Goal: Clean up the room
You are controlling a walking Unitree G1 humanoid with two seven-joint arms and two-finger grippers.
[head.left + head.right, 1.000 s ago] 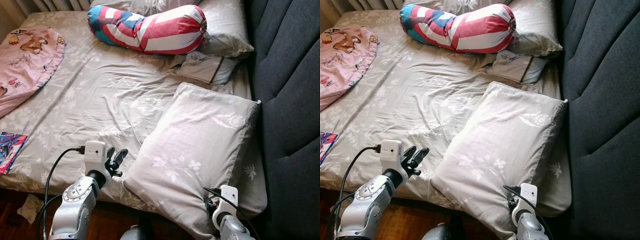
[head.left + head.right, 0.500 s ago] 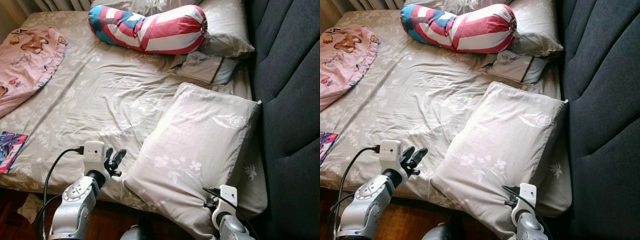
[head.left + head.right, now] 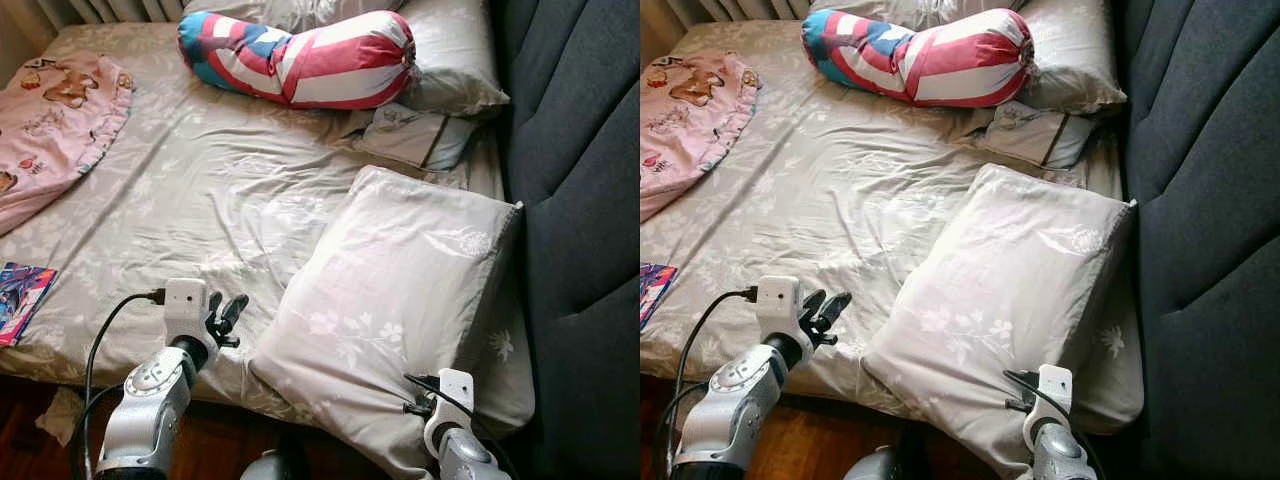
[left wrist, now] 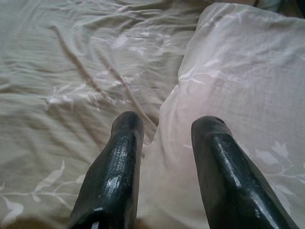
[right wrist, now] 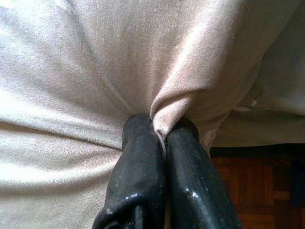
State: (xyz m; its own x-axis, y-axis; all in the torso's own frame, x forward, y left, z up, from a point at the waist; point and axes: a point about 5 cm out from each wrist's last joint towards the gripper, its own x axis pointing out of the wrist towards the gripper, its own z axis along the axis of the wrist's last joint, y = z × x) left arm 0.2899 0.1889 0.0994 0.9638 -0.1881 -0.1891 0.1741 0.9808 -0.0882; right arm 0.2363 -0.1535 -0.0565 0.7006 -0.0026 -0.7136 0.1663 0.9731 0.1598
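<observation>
Two grippers are working at the near edge of the bed (image 3: 200, 190), and you are seeing both close to the big grey pillow (image 3: 400, 300). That pillow is lying tilted across the near right part of the mattress, its far corner leaning against the dark headboard (image 3: 580, 200) and its near end hanging over the bed's edge.

Your right gripper (image 5: 161, 128) is pinching a fold of the pillow's cloth at that near end; the two black fingers (image 5: 138, 162) are pressing together with the fabric bunching up between their tips. In the head view its wrist is sitting just under the pillow's lower edge.

Your left gripper (image 4: 167, 124) is hovering spread apart over the sheet, with nothing between the fingers (image 4: 119, 162). The pillow's left edge is lying just ahead of the gap, more under one finger than the other; whether either tip is touching the cloth, you cannot tell.

Farther up the bed, a striped red, white and blue bolster (image 3: 300, 55) is resting against another grey pillow (image 3: 450, 50), with a small cushion (image 3: 410, 135) just in front of them. A pink blanket (image 3: 50, 120) is covering the far left corner, and a colourful book (image 3: 22, 298) is lying near the left edge. Crumpled paper (image 3: 60, 412) is sitting on the wooden floor (image 5: 257, 186) below.
</observation>
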